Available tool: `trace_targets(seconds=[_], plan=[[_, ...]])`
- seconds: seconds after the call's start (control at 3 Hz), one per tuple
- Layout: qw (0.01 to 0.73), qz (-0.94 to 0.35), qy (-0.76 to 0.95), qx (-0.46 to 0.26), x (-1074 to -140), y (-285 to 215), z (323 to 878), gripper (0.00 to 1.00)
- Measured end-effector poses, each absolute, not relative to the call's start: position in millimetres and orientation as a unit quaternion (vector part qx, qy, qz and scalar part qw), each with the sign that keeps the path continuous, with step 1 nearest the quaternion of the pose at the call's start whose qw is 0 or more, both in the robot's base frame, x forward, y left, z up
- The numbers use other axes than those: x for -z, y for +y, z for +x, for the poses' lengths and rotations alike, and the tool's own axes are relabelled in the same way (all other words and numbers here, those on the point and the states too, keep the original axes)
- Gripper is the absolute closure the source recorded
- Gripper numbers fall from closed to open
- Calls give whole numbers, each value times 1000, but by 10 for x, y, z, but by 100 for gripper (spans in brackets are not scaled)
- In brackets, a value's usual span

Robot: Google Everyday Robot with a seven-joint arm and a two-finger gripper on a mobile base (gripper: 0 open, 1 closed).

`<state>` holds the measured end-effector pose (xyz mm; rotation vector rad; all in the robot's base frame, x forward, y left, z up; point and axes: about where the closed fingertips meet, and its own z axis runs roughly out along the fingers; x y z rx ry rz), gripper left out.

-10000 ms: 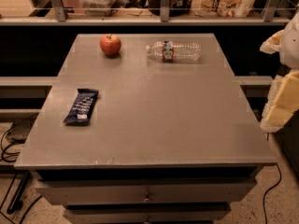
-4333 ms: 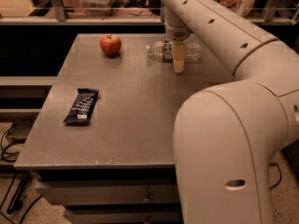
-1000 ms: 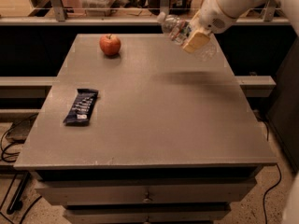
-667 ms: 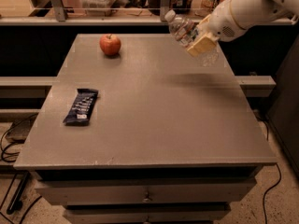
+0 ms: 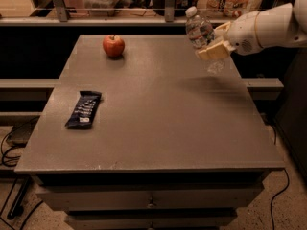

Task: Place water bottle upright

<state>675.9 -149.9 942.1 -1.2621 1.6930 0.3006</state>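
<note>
The water bottle (image 5: 200,32) is a clear ribbed plastic bottle with a white cap. It hangs in the air over the table's far right part, tilted with the cap up and to the left. My gripper (image 5: 214,46) comes in from the right on a white arm and is shut on the water bottle around its middle. The bottle's lower end shows below the cream fingers (image 5: 211,53). It touches nothing on the grey table (image 5: 158,104).
A red apple (image 5: 113,45) stands at the far left of the table. A dark blue snack bar (image 5: 84,109) lies near the left edge. Shelves with boxes and a rail run behind the table. Drawers are below the front edge.
The gripper took the lying bottle from the far right of the table and lifted it. In the last second the bottle has turned more upright and the arm has drawn right.
</note>
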Motion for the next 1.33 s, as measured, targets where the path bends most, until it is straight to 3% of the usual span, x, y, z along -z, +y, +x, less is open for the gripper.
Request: trace_targets(seconds=[1.33], plan=[[552, -468, 660, -203, -9267, -1586, 6851, 100]])
